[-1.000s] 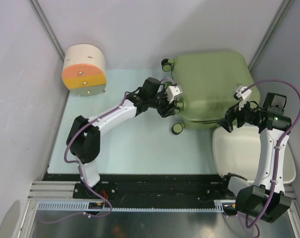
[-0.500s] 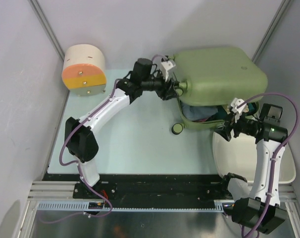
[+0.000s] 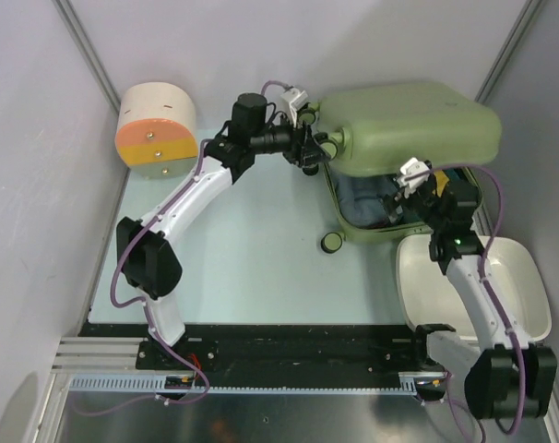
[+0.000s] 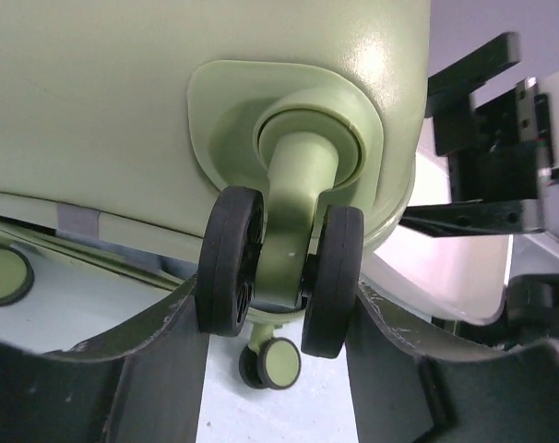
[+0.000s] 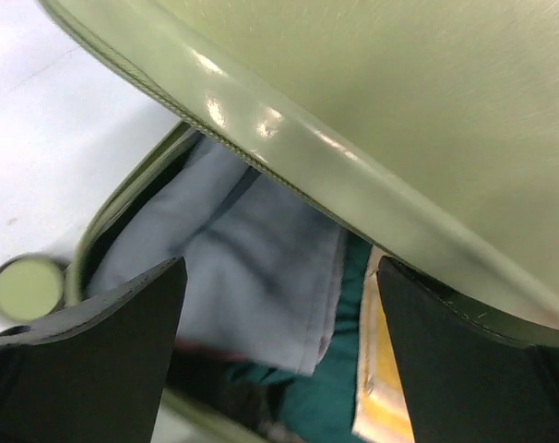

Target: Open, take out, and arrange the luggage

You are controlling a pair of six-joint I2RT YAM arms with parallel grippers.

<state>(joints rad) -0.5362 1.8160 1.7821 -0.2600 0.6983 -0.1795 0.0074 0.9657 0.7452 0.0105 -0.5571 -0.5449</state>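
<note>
The pale green luggage lies at the back right with its lid raised. My left gripper is shut on the lid's twin black caster wheel, a finger pressing each side, and holds the lid up. My right gripper is open just under the lid's edge, over the open lower half. Between its fingers show a light blue cloth, a teal cloth and a cream-yellow item; it touches none of them.
A white oval basin sits beneath my right arm, near the luggage's front edge. A cream-and-orange drum container stands at the back left. A green wheel of the lower shell sticks out at its front left corner.
The left gripper has lifted the wheel and the lid up and back, opening the luggage. The right arm has swung left and back, bringing its gripper under the lid over the clothes.
</note>
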